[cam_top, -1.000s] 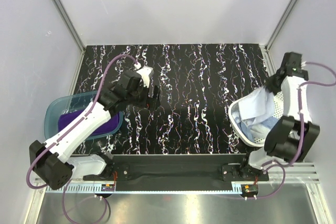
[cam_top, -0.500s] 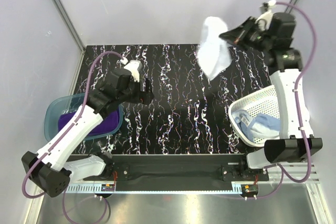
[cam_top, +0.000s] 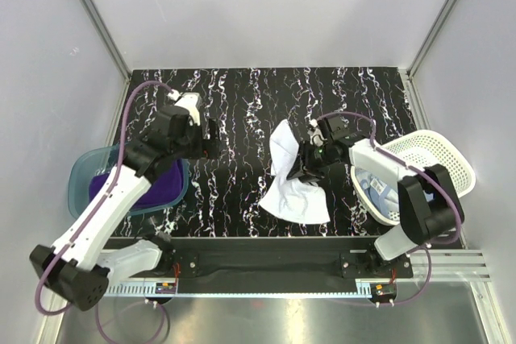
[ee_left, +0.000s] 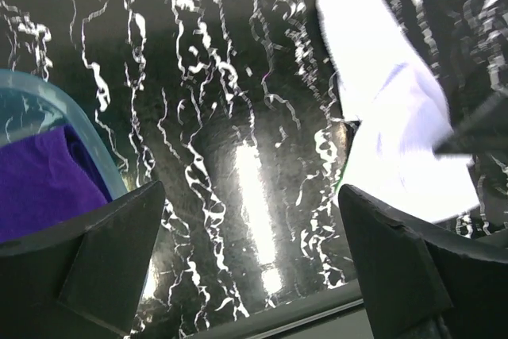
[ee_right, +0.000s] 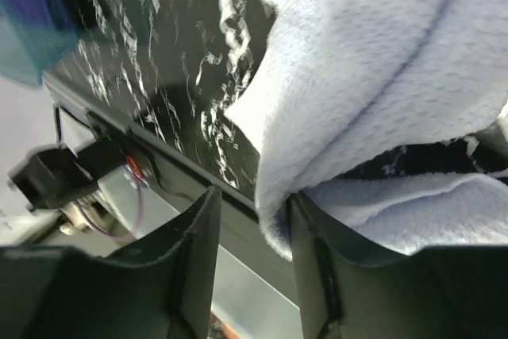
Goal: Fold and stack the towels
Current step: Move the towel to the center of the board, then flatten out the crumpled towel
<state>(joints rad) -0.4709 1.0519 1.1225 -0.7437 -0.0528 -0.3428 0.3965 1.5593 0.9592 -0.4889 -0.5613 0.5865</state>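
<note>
The right gripper's point(ee_right: 254, 206) fingers point(ee_right: 194, 263) are drawn close on a fold of the pale towel point(ee_right: 373, 61), whose edge runs down between them, so it reads as a pinch on the cloth. From that grip the pale towel spreads in a rumpled, uneven shape on the black marbled table point(cam_top: 242, 94), one part raised near the gripper and the rest lying toward the near edge, neither flat nor folded. The left gripper's point(ee_left: 250, 196) fingers point(ee_left: 103, 252) are spread wide with nothing between them, hovering over bare table between the pale towel and the teal tub point(cam_top: 81, 171). In that tub lies the purple towel point(cam_top: 137, 187), apparently a put-away piece, though its folds cannot be made out. A blue towel point(cam_top: 383, 187) sits bunched in the white basket point(cam_top: 443, 151). By my reckoning one towel is dealt with, one is only just laid out for folding, and one is not begun.
</note>
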